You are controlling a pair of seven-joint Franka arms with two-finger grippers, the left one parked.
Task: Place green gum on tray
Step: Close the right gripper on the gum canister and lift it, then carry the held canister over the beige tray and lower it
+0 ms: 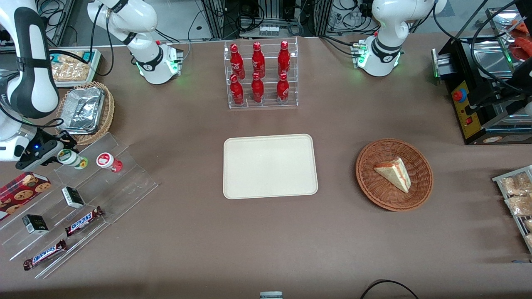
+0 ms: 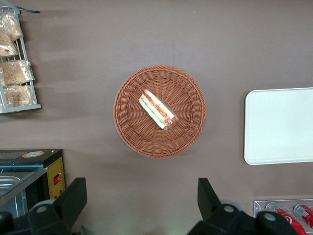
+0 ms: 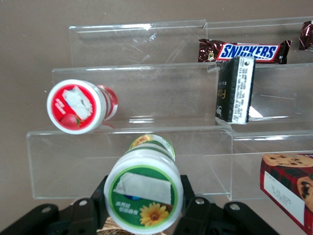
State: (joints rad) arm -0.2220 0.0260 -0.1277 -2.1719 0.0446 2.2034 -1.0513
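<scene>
The green gum (image 1: 72, 159) is a small white bottle with a green lid (image 3: 145, 197) showing a sunflower. It is at the upper step of a clear acrylic stand (image 1: 83, 195), at the working arm's end of the table. My gripper (image 1: 65, 155) is shut on the green gum, one dark finger (image 3: 193, 205) against each side of the lid. The tray (image 1: 270, 166), cream with a low rim, lies flat at the middle of the table and holds nothing; its edge also shows in the left wrist view (image 2: 279, 125).
A red-lidded bottle (image 3: 78, 106) stands beside the gum on the next step down. Lower steps hold Snickers bars (image 1: 83, 221) and dark boxes (image 1: 73, 197). A cookie box (image 1: 20, 192), a foil-filled wicker basket (image 1: 85, 110), a cola rack (image 1: 262, 74) and a sandwich basket (image 1: 394, 174) also stand around.
</scene>
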